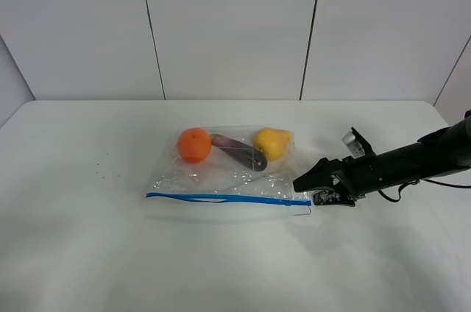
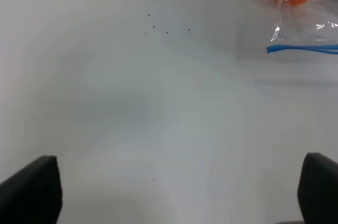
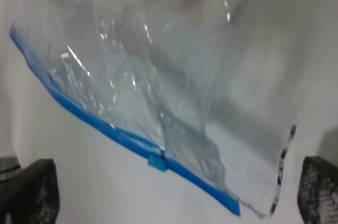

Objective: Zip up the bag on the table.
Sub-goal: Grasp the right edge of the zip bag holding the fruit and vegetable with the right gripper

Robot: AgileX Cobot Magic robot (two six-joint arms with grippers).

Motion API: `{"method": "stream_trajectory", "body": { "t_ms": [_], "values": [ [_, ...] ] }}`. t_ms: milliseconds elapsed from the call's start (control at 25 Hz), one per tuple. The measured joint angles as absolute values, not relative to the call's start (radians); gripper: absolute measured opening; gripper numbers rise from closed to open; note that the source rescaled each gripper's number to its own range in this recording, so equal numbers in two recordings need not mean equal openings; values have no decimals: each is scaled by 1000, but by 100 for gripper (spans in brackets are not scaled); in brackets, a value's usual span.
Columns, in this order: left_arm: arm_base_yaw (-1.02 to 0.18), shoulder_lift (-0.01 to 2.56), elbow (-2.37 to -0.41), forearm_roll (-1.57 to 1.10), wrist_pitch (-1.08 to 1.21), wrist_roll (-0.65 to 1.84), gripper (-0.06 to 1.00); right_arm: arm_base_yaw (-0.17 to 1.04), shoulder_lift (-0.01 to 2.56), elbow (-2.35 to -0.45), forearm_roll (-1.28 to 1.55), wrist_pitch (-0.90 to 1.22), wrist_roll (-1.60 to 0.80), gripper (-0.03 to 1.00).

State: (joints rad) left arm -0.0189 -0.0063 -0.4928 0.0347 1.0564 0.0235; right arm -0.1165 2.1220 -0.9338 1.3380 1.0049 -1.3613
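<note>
The bag (image 1: 221, 179) lies flat in the middle of the table (image 1: 81, 246), its blue zipper strip (image 1: 221, 198) along the near edge. An orange (image 1: 194, 144), a purple vegetable (image 1: 240, 152) and a yellow fruit (image 1: 271, 143) show through the plastic. My right gripper (image 1: 307, 189) sits at the strip's right end, open. In the right wrist view the bag (image 3: 158, 71) fills the frame, and its small blue slider (image 3: 157, 161) lies between the spread fingers of the right gripper (image 3: 174, 192). The left gripper (image 2: 179, 187) hangs open over bare table, near the bag's corner (image 2: 303, 31).
Grey wall panels (image 1: 228, 25) rise behind the table's far edge. A few dark specks (image 2: 168, 32) dot the tabletop left of the bag. The left arm does not show in the exterior high view.
</note>
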Motion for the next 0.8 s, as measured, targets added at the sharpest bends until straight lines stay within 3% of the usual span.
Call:
{"method": "stream_trajectory", "body": {
  "t_ms": [360,800],
  "values": [
    [-19,-6,-493,35,1056,23,100,-116,2123,-934,1384,1034,-1381,100],
    [-19,-6,-493,35,1056,23,100,-20,2124,-934,1405,1002,-1392,100]
  ]
}}
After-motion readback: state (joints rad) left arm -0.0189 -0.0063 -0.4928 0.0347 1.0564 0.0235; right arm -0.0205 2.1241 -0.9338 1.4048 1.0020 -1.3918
